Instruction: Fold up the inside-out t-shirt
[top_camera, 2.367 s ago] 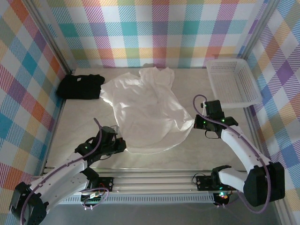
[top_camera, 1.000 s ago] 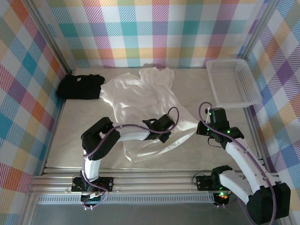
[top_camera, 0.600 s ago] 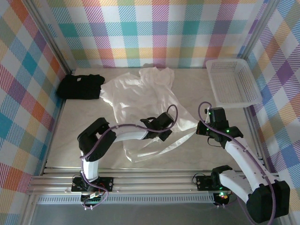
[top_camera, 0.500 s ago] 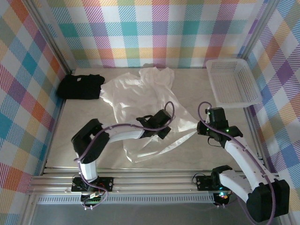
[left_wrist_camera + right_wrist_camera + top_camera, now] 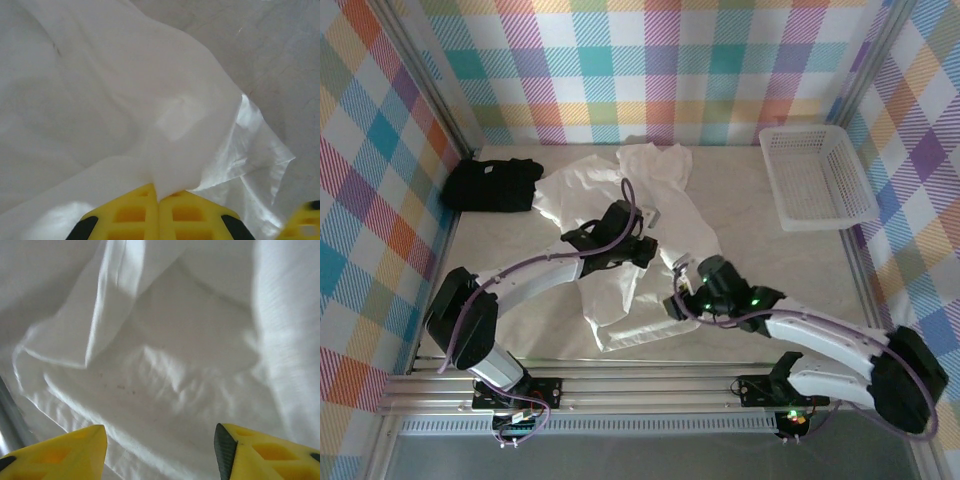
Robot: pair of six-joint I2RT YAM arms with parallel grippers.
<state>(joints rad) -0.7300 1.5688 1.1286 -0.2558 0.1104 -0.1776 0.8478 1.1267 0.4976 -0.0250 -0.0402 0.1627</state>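
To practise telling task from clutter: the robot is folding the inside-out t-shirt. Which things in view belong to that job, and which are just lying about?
In the job:
white t-shirt
left gripper, shut on its cloth
right gripper, open over it

Lying about:
black t-shirt
basket

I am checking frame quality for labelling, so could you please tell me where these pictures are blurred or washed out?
Top external: sharp and evenly lit, though the t-shirt is washed out, its folds faint. Left wrist: it looks soft, the left gripper crisp, a yellow blur in the bottom-right corner. Right wrist: it is blurred, most toward the right, the right gripper soft-edged.
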